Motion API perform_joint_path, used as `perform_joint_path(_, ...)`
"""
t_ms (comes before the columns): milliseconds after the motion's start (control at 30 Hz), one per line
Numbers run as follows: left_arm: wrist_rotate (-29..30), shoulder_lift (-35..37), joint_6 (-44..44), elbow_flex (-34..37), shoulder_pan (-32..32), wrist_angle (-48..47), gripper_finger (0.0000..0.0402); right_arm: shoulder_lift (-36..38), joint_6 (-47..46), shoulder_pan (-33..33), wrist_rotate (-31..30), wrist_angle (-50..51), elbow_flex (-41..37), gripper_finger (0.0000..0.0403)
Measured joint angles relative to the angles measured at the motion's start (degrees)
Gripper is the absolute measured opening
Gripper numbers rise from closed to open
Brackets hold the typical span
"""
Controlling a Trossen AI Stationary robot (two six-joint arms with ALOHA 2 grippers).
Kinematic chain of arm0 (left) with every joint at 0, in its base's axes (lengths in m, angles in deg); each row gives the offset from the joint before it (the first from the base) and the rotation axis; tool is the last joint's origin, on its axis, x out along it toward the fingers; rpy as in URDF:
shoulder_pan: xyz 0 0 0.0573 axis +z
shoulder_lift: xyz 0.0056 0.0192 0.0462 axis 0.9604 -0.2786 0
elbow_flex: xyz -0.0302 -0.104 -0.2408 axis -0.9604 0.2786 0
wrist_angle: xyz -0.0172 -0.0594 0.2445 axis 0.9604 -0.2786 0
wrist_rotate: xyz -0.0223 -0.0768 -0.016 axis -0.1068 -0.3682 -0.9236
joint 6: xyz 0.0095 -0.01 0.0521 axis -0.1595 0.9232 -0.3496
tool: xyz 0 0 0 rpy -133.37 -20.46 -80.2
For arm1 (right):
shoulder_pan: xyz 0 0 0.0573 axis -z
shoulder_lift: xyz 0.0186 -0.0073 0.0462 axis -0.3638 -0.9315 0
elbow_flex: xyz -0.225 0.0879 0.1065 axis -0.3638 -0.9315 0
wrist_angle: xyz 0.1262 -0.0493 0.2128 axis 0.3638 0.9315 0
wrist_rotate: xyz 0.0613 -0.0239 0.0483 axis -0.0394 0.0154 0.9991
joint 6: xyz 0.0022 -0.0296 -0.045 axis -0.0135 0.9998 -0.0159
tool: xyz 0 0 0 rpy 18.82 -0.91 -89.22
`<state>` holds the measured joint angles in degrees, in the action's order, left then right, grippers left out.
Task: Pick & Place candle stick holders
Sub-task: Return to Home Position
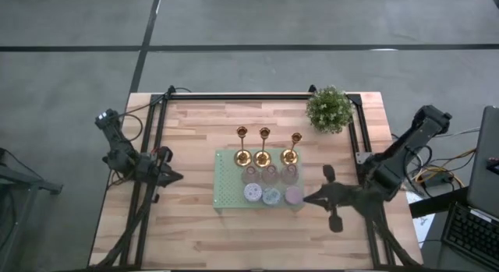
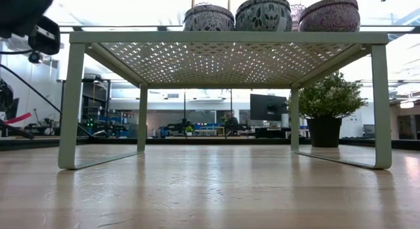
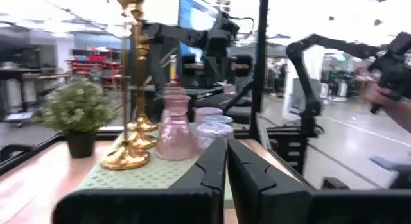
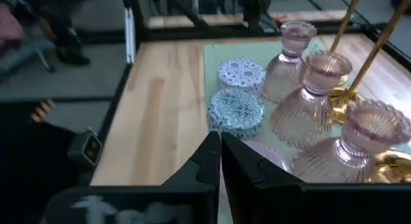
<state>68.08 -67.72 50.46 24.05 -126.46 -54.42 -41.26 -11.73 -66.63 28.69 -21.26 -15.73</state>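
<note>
Ops: Status, left to right?

Rig: Clock set on the overhead view, shelf [image 1: 227, 196] as centre. At 9 o'clock the left gripper [image 1: 176, 177] sits over bare table [image 1: 195, 233], apart from the shelf. Its fingers [image 3: 212, 169] are pressed together, nothing between them.

Ops: Holders?

Rig: All nine on the green shelf, three rows of three. 12 o'clock row: gold holders [image 1: 263, 144], upright, bases on the shelf edge. Middle row: pink ribbed glass holders [image 1: 270, 174], upright, just beside the gold bases. 6 o'clock row: round patterned pots [image 1: 271, 196], whitish, blue-green, pink going from 9 to 3. Table-level view shows those three lined along the near edge of the shelf top.

Ops: Right arm?

Rig: At 4 o'clock the right gripper [image 1: 309, 200] is just beside the shelf edge, next to the pink pot, pointing toward 9. Touching the shelf or not, can't tell. Fingers [image 4: 207, 158] closed down to a sliver, gripping nothing.

Ops: Anything else on the table?

Rig: Potted plant [image 1: 329, 108] at 1 o'clock, off the shelf, near the far corner.
</note>
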Motion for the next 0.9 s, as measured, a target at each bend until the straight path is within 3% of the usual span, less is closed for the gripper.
perform_joint_path(200, 0.42, 0.0, 2.08, 0.13, 3.38, -0.91, 0.0019, 11.14, 7.52, 0.22, -0.93, -15.58, -17.33, 0.0008)
perform_joint_path(333, 1.73, 0.04, 2.23, 0.14, 7.44, -2.38, 0.0019, 18.82, 6.43, 0.47, -12.58, -17.2, -24.24, 0.0008)
perform_joint_path(400, 1.67, 0.04, 3.53, 0.16, 10.11, -4.11, 0.0019, 21.69, 6.54, 0.51, -14.83, -17.88, -27.47, 0.0008)
perform_joint_path(467, 1.03, 0.04, 4.75, 0.16, 13.16, -5.05, 0.0019, 24.96, 7.15, 1.13, -14.02, -17.76, -30.41, 0.0008)
perform_joint_path(633, -7.45, 0.15, 3.91, 0.18, 20.06, -5.07, 0.0019, 34.0, 13.04, 2.89, -6.08, -20.78, -37.14, 0.0008)
perform_joint_path(900, -9.33, 1.64, 4.91, -0.77, 24.58, -10.11, 0.0019, 49.81, 24.52, 2.97, -3.77, -23.64, -44.45, 0.0008)
